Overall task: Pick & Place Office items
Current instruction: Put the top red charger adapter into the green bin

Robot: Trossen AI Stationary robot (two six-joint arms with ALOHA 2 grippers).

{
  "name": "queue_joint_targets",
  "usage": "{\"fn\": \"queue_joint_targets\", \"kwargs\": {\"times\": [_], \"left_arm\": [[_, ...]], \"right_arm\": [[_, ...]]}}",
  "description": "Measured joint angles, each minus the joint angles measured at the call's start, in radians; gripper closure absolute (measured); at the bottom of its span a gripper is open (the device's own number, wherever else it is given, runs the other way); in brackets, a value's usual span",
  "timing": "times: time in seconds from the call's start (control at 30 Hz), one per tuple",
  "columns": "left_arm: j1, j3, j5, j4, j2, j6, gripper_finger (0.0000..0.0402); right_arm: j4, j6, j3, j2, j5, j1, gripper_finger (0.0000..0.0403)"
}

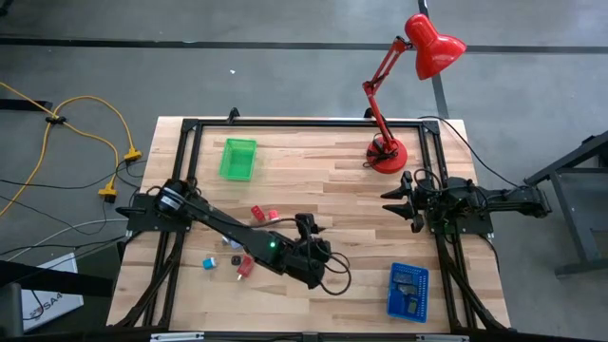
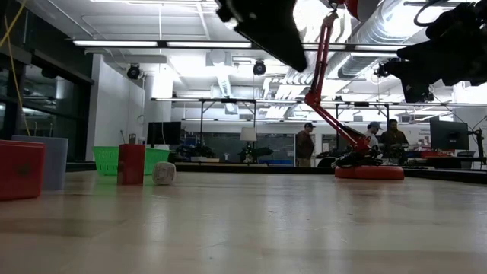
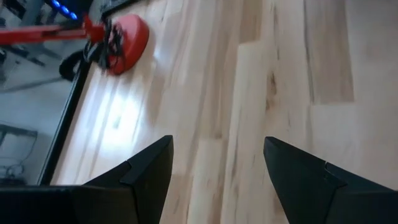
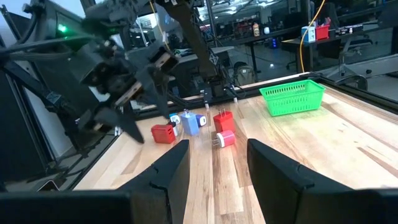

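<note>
On the pale wooden tabletop (image 1: 313,190), the left gripper (image 1: 312,226) hovers mid-table, fingers apart, near small red blocks (image 1: 264,215); green rectangular plastic tray (image 1: 237,159) sits apart.

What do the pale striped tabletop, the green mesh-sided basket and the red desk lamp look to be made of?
Tabletop: likely wooden planks with a smooth finish; grain and seams show, with soft glare. Green basket: probably moulded plastic, with uniform bright lattice walls. Red lamp: seemingly painted metal, its shade glossy.

The office items (image 1: 249,239) are clustered on the counter (image 1: 323,180) left of centre; 2 trays (image 1: 237,159) are set at opposite corners.
</note>
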Motion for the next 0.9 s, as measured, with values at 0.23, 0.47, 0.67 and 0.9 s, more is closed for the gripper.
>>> {"fn": "queue_joint_targets", "kwargs": {"times": [0.23, 0.47, 0.67, 0.9], "left_arm": [[0.015, 0.000, 0.047, -0.232, -0.066, -0.081, 0.0160], [0.016, -0.003, 0.114, -0.348, -0.108, 0.001, 0.0161], [0.002, -0.023, 0.199, -0.457, -0.161, 0.019, 0.0161], [-0.046, -0.117, 0.281, -0.484, -0.244, 0.021, 0.0160]], "right_arm": [[0.000, 0.000, 0.000, 0.000, 0.000, 0.000, 0.0256], [0.000, 0.000, 0.000, 0.000, 0.000, 0.000, 0.0256], [0.000, 0.000, 0.000, 0.000, 0.000, 0.000, 0.0256], [0.000, 0.000, 0.000, 0.000, 0.000, 0.000, 0.0256]]}}
